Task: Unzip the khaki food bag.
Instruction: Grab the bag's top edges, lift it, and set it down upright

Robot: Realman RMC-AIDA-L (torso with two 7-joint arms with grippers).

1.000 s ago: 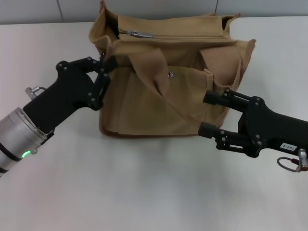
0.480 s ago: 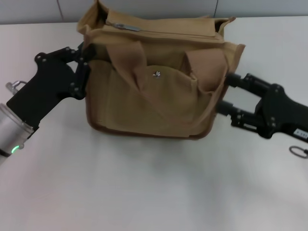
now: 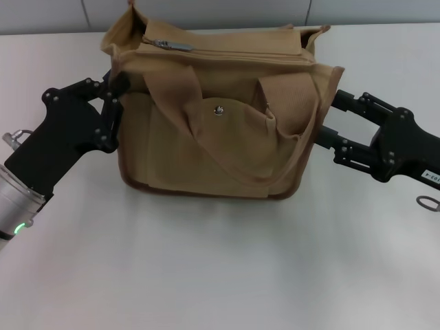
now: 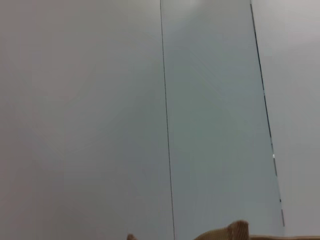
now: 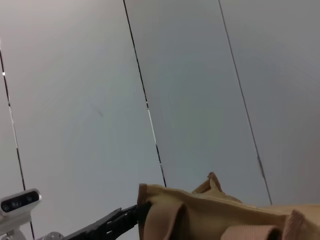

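The khaki food bag (image 3: 220,137) stands upright on the white table in the head view, with its zipper closed and the silver pull (image 3: 172,45) at its top left end. My left gripper (image 3: 118,93) is pressed to the bag's left side and looks shut on the fabric edge there. My right gripper (image 3: 327,118) is at the bag's right side, jaws apart, with its fingertips tucked behind the bag's edge and strap. The bag's top also shows in the right wrist view (image 5: 215,210), and a scrap of it in the left wrist view (image 4: 239,231).
The white table (image 3: 220,275) stretches in front of the bag. A grey panelled wall (image 5: 190,90) stands behind it. The left arm's gripper shows far off in the right wrist view (image 5: 107,224).
The bag has slid left. My left gripper moved left with it, and my right gripper moved right to the bag's right edge.
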